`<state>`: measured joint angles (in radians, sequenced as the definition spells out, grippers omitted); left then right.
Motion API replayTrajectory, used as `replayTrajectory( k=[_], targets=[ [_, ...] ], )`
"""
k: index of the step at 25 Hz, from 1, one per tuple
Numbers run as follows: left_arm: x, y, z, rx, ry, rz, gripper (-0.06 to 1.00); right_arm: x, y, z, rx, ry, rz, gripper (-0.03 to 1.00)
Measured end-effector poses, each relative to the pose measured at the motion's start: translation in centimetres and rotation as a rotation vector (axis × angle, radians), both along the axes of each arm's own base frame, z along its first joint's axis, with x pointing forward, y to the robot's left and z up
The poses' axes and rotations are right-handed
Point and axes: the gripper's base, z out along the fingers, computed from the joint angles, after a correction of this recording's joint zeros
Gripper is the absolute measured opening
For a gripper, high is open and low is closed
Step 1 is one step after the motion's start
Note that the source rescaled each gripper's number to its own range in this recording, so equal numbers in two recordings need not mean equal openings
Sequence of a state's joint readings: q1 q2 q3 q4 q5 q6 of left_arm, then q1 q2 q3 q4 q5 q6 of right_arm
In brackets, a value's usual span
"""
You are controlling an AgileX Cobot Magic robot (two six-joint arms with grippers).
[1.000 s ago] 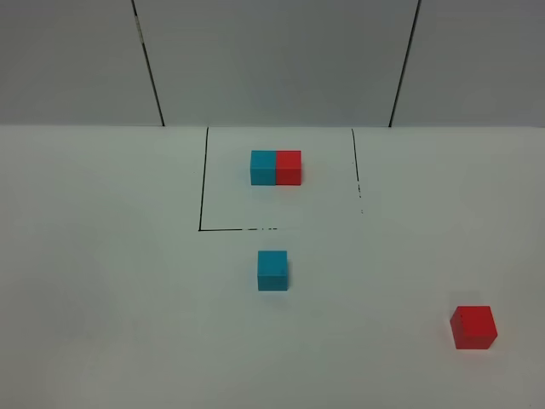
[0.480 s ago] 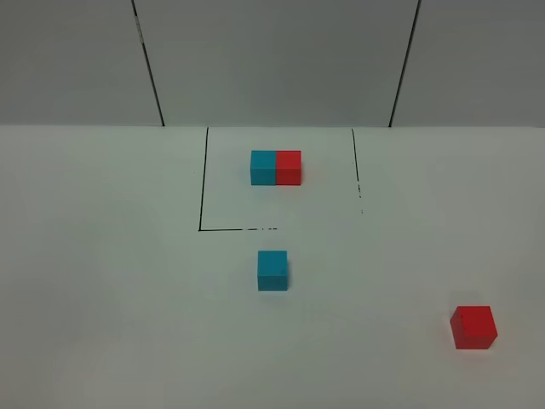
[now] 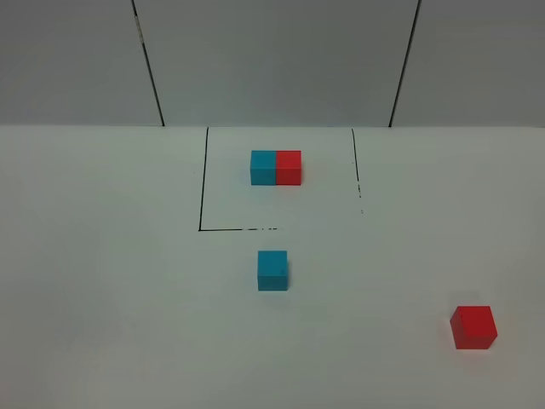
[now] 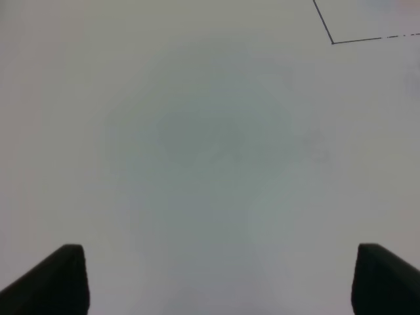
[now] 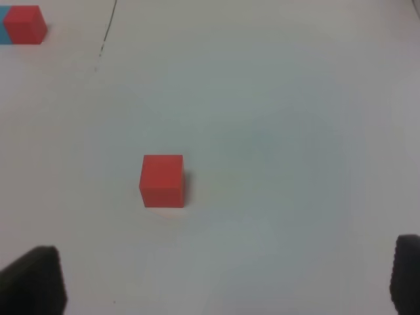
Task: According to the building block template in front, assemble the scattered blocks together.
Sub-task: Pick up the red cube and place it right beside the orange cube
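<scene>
The scattered blocks lie well apart on the white matte tabletop point(image 3: 102, 281). Nearest the camera is the small red matte cube point(image 3: 473, 327), flat on the table with bare surface all round it. In the right wrist view this cube point(image 5: 162, 180) sits ahead of the right gripper point(image 5: 220, 279), whose dark fingertips point(image 5: 33, 279) are spread wide with nothing between them. The left gripper point(image 4: 223, 279) is likewise spread wide and holds nothing, over bare tabletop; a corner of the thin black outline point(image 4: 333, 42) shows ahead of it. Neither gripper appears in the high view.

Farther back, at about 10 o'clock from the red cube, stands the small cyan-blue matte cube point(image 3: 272, 270), upright and untouched. Nothing lies between the two cubes.

Beyond it the thin black outline point(image 3: 203, 183) marks a rectangle on the table; its near edge lies just past the cyan cube. Its right-hand line looks broken into dashes, though it is too fine to be sure.

Inside the rectangle, at 12 o'clock from the cyan cube, sits the building block template point(image 3: 276, 167), a short bar of two joined matte cubes, cyan on the left touching red on the right. Its red end point(image 5: 25, 24) shows in the right wrist view.

Behind the table rises a grey panelled wall point(image 3: 272, 60) with two dark slanting seams.
</scene>
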<state>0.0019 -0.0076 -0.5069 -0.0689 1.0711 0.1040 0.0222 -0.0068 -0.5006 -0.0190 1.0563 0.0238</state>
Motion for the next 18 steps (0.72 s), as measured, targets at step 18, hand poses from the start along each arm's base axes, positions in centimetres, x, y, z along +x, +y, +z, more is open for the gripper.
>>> replayTrajectory(
  k=[18],
  targets=[
    [0.00, 0.00, 0.00, -0.001, 0.000, 0.001, 0.69, 0.00, 0.00, 0.00, 0.000, 0.000, 0.000, 1.00]
  ],
)
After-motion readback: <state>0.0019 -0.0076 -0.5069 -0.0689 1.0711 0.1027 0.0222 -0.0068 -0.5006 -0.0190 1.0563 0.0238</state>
